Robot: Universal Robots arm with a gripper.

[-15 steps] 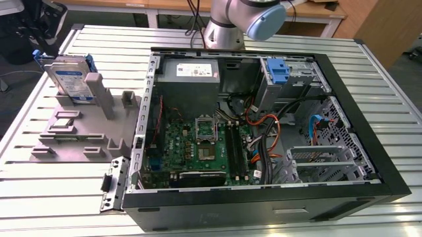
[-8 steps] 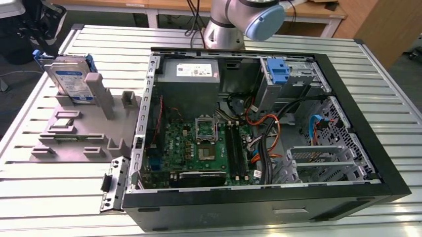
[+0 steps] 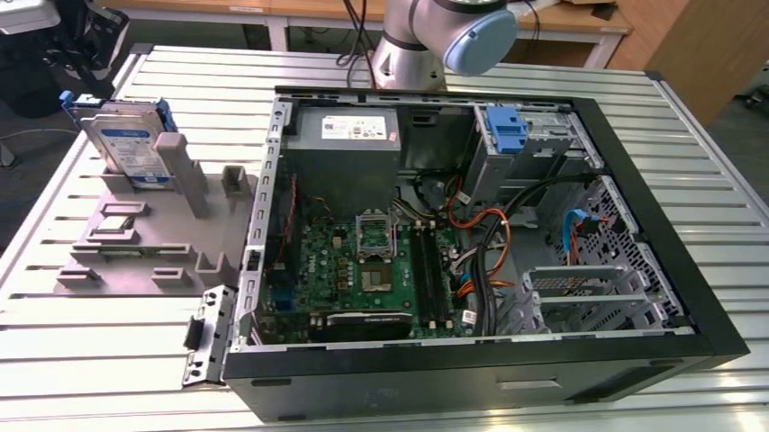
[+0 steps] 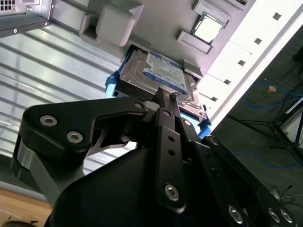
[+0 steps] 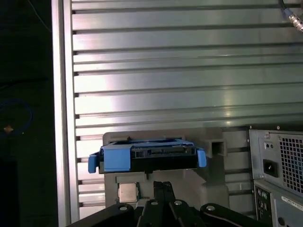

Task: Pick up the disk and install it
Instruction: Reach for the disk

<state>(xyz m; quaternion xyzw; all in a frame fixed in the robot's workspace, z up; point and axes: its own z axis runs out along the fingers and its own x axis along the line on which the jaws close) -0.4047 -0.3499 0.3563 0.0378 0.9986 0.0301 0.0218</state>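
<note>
The disk (image 3: 126, 144) is a silver hard drive with a white-and-blue label in a blue carrier. It stands leaning in a grey holder (image 3: 144, 243) on the table, at the exterior view's left, outside the computer case (image 3: 673, 270). Both wrist views look down on it: label side (image 4: 161, 73) in the second, blue edge with connector (image 5: 147, 156) in the first. My gripper (image 4: 166, 94) (image 5: 162, 185) is shut, its black fingertips pressed together with nothing between them. They point at the disk, and a gap shows between them and the blue edge in the first wrist view.
The open case holds the motherboard (image 3: 360, 261), the power supply (image 3: 342, 130) and cables. An upright blue bracket (image 3: 505, 130) sits on the metal drive cage at the back. The slatted metal table (image 3: 72, 360) ends close to the holder, with dark floor (image 5: 23, 118) beyond its edge.
</note>
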